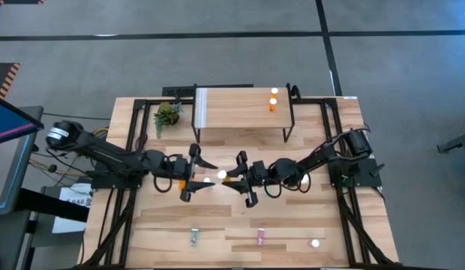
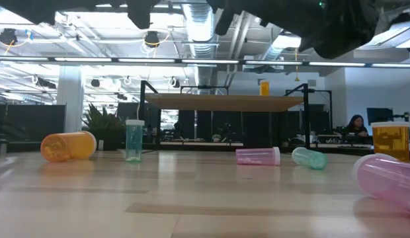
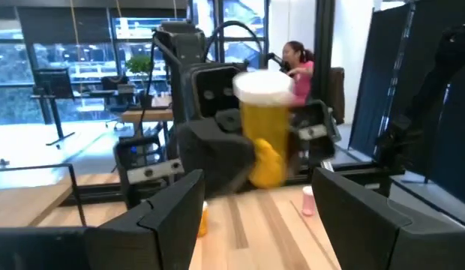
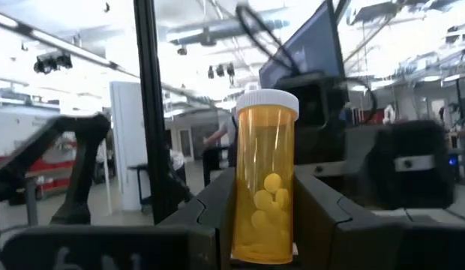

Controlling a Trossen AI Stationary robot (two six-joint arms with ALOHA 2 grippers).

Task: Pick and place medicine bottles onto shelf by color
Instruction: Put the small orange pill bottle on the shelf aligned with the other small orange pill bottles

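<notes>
- The right pincer (image 1: 231,178) hangs above the table (image 1: 217,221), in front of the shelf (image 1: 240,109), and grips a large orange medicine bottle (image 4: 264,180) upright between its fingers (image 4: 330,217); pale pills show inside it and its white cap is on top.
- The left pincer (image 1: 205,175) faces it from the other side, just beside that bottle, its fingers (image 3: 165,217) spread wide and holding nothing.
- On the shelf, two small orange bottles (image 1: 273,100) stand close together toward the end farthest from the white strip.
- From table height, another orange bottle (image 2: 68,145) lies on its side in front of the shelf, with a teal bottle (image 2: 133,140) upright next to it.
- Also in front of the shelf, a pink bottle (image 2: 258,156) and a teal bottle (image 2: 309,157) lie on their sides, near each other.
- A pink bottle (image 2: 389,180) lies nearest the viewer's end of the table, with an upright orange bottle (image 2: 390,140) behind it.
- A small green plant (image 1: 167,115) sits on the table just beside the shelf's white-strip end.
- A person (image 2: 356,125) sits at a desk in the room well beyond the shelf.
</notes>
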